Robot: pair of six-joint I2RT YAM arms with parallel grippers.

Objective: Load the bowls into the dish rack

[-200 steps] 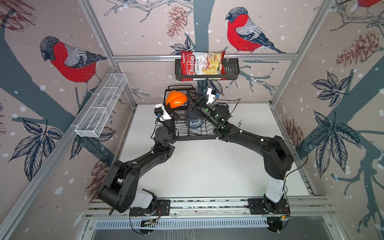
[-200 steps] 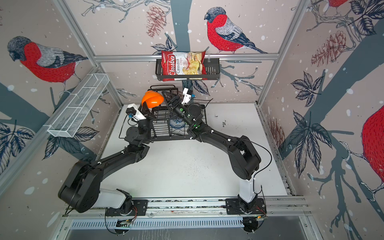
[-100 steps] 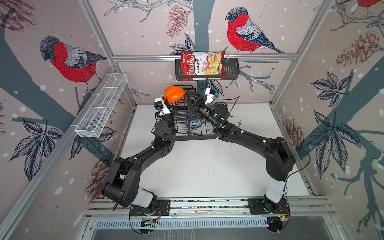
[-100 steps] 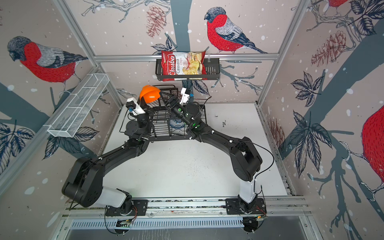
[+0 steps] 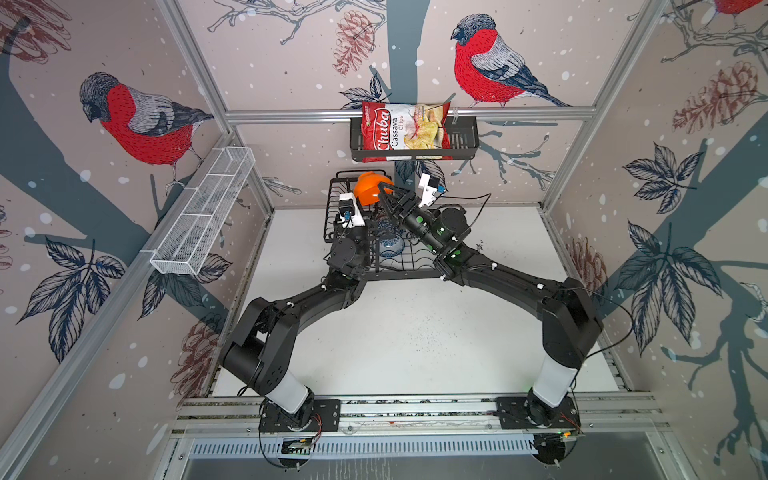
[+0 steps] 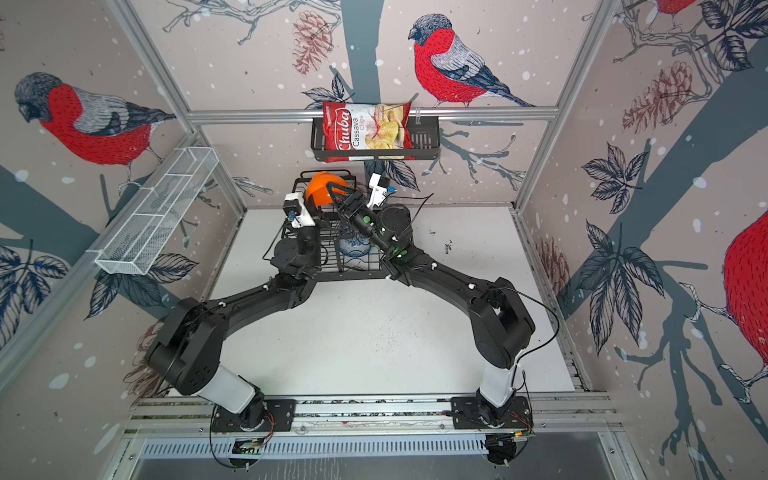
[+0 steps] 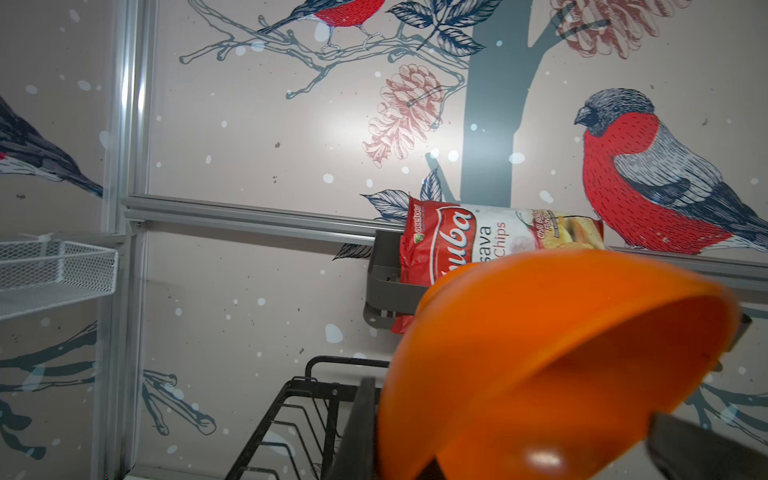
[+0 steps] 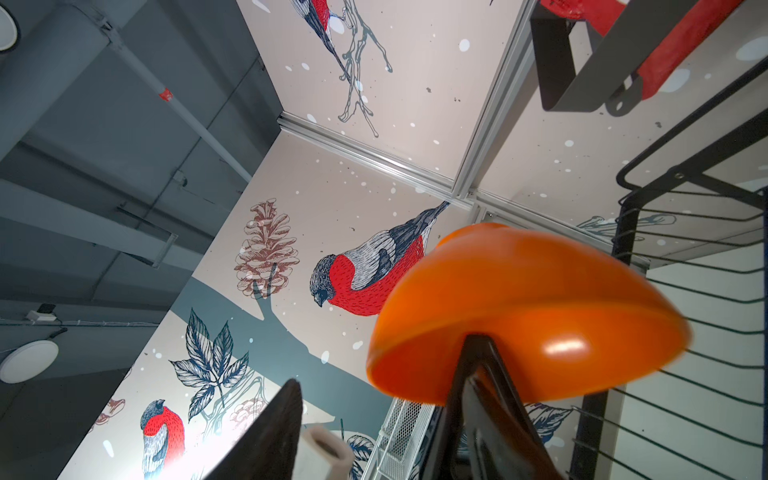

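- While the left gripper point(image 7: 395, 436) pinches the orange bowl point(image 5: 372, 189) by its rim, jaws narrow on the thin wall, the bowl hangs in the air over the raised tier of the rack point(image 5: 399, 276), at the back near the wall.
- Right gripper point(image 8: 383, 358): jaws part-way apart, straddling the opposite rim. One finger point(image 8: 478, 395) stands in front of the outer wall, the other off under the opening. Not clamped; contact cannot be told.
- Step, as I read it: a hand-over, or a two-handed steadying, before the bowl goes into the tier.
- Next move calls for the right jaws to close on the rim before the left lets go, then a tilt and a slow lowering between the tier's wires. The wall looks slick and the pinch is thin, so the bowl may swivel.
- Bowl: plain bright orange, glossy, tipped nearly upside down, foot up, hollow facing down toward the left wrist.
- Blue bowl point(image 5: 390, 246) sits on the rack's base between the two wrists. Any other bowls are hidden by the arms.
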